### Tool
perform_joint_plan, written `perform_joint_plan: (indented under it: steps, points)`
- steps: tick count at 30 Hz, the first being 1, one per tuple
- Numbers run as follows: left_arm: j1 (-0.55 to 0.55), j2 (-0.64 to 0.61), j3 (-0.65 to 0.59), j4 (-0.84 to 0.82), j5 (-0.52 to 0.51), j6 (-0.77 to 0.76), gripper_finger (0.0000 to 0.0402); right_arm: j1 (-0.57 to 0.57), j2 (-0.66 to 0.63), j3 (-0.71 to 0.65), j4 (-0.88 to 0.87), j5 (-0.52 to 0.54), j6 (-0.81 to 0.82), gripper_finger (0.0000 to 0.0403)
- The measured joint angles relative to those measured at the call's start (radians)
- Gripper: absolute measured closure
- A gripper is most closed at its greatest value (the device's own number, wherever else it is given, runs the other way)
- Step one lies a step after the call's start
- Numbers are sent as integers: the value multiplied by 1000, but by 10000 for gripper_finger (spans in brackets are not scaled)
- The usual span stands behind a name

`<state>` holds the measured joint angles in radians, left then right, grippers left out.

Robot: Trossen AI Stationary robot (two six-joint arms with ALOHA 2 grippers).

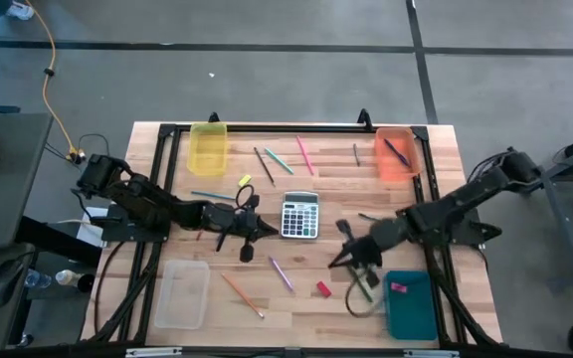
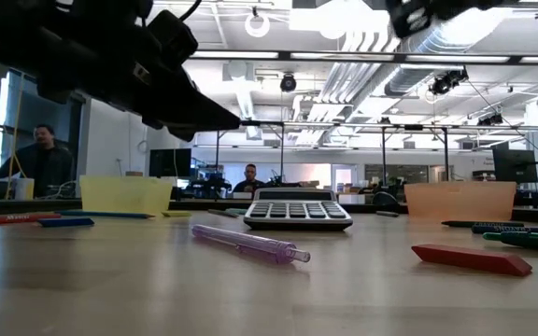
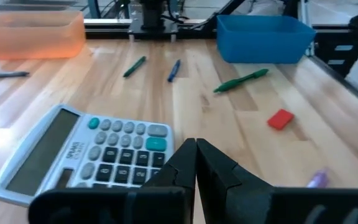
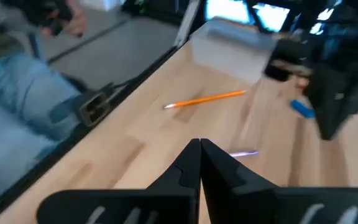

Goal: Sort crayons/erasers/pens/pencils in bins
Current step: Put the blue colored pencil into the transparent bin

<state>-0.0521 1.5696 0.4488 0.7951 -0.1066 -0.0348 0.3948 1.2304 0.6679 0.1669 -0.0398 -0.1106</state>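
One camera looks straight down on the whole table; another sits at tabletop level, close before the grey button calculator (image 1: 299, 215) (image 2: 296, 210) — shared also by the left wrist view (image 3: 89, 155).

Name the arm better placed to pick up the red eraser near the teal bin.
Right. Its end effector hangs just beside the red eraser and the teal bin; the left end effector sits just left of the calculator.

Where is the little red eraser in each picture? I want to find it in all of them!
High view: the red eraser lies below the calculator, left of the teal bin.
Low view: flat red block, right of the calculator.
Left wrist view: red block beyond the calculator.
Right wrist view: not in it.
Shared landmark: the calculator.
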Motion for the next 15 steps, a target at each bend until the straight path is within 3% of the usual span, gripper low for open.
perform_joint_plan:
  steps: [3,7,15]
  points:
    - [14,-2,0,-51,1,28,401,-85,0,-113,179,-57,-30,403]
    - [52,-56,14,-235,0,70,401,-194,-2,-219,371,-135,-48,403]
    - [173,-242,244,-1022,4,137,401,-328,-2,-258,406,-210,-67,403]
